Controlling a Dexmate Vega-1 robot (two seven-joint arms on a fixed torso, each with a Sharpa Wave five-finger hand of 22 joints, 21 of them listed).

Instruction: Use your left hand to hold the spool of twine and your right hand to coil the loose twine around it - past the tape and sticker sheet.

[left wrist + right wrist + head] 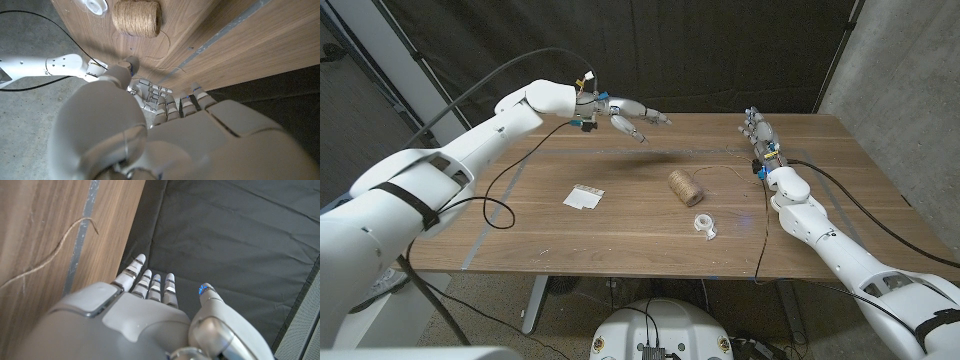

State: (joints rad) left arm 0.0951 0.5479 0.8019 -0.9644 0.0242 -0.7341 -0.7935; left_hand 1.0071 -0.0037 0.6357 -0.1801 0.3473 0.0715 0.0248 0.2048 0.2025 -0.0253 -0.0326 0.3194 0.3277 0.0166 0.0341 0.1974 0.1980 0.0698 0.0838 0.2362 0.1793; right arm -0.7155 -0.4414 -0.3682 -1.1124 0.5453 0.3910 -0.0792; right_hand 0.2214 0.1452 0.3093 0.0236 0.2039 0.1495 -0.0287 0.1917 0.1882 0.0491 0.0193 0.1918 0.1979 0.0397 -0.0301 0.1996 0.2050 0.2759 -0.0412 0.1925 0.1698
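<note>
Twine spool (686, 187) lies on its side just right of the middle of the head view, on the wooden table (570, 230), with its loose twine (725, 168) trailing toward the upper right. A tape roll (705, 224) sits just below and right of it; a small white sticker sheet (584, 197) lies well apart, left of centre. The left hand (625, 117) hovers over the table's far edge at upper centre, fingers spread, holding nothing. The right hand (761, 137) stands at upper right, fingers extended, empty.

Left wrist view: the spool (137, 17) at top centre, the tape roll (95, 6) beside it, the left hand (165, 135) below with fingers extended.

Right wrist view: the right hand (145, 315) with straight fingers near the table edge, a strand of twine (55, 252) at left.
</note>
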